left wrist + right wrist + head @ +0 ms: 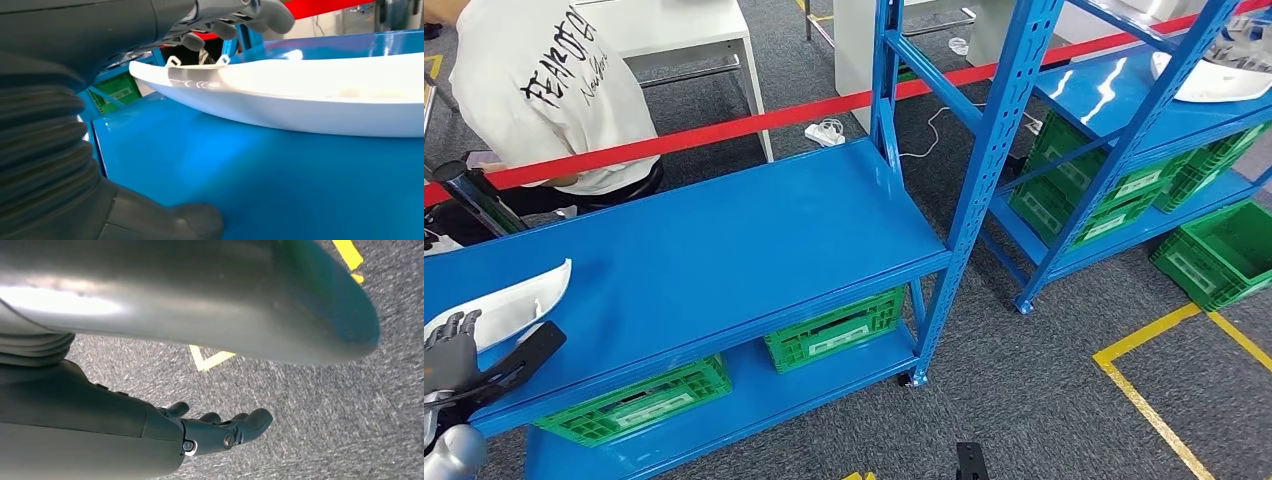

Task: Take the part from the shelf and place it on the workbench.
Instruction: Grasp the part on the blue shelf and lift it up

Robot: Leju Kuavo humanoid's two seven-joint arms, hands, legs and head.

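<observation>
On the blue shelf (724,240), a glossy white curved part (310,95), left hand (452,350) spread around its rim.

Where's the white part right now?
In the head view the white part lies at the far left of the blue shelf, with the left hand at its near edge; the left wrist view shows the fingers over its rim.

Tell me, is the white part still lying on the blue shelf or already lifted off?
On the shelf, it seems. The white part rests on the blue shelf, with the left hand over its near end; whether the hand grips it, cannot tell.
</observation>
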